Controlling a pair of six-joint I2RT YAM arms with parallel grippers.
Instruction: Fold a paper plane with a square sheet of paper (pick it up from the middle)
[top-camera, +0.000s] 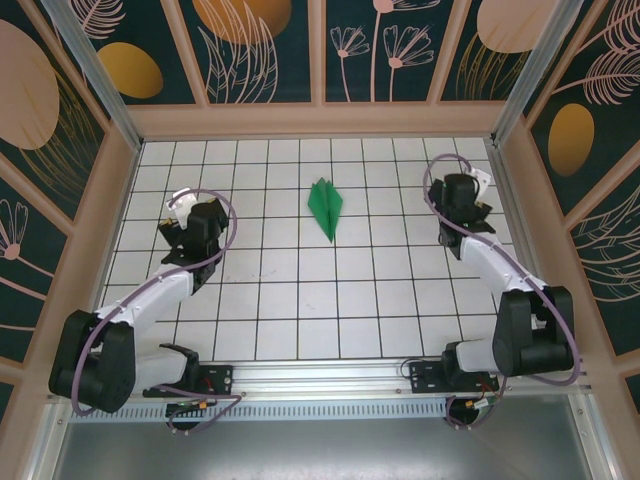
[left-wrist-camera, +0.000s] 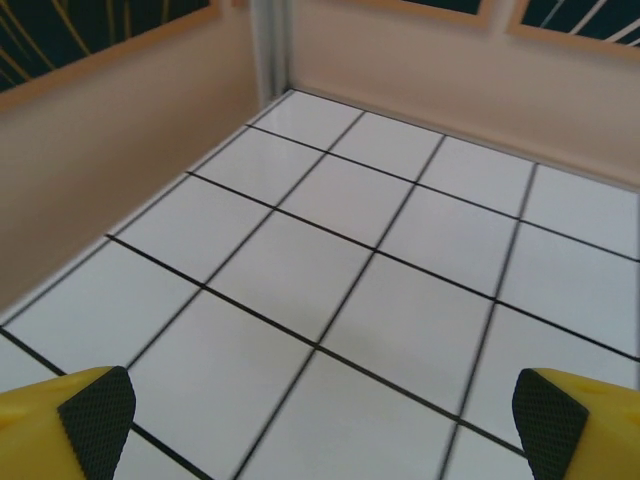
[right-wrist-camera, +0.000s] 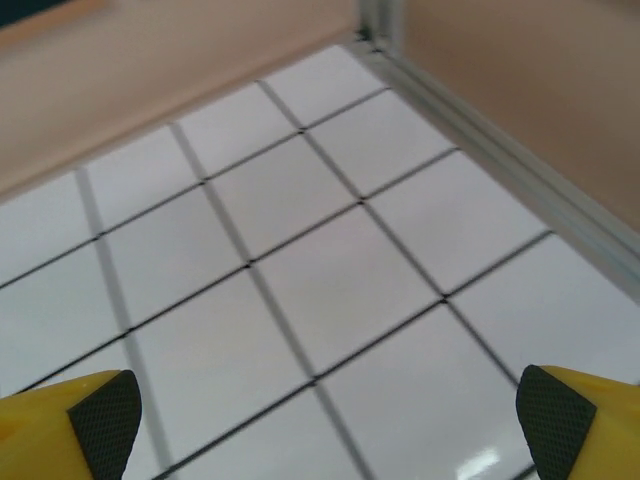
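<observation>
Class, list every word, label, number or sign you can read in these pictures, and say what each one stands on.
No text can be read.
The paper plane is plain green.
The table bears only black grid lines.
The walls carry only leaf and flower drawings.

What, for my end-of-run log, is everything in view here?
paper plane: one, bright green, lying on the far middle of the table, apart from both grippers
table: one, white tiles with black grid lines
walls: beige panels with dark floral prints above, around the table
left arm, right arm: two, black and white, bases at the near edge
left gripper: one, yellow fingers, black pads, open, empty
right gripper: one, same colours, open, empty
</observation>
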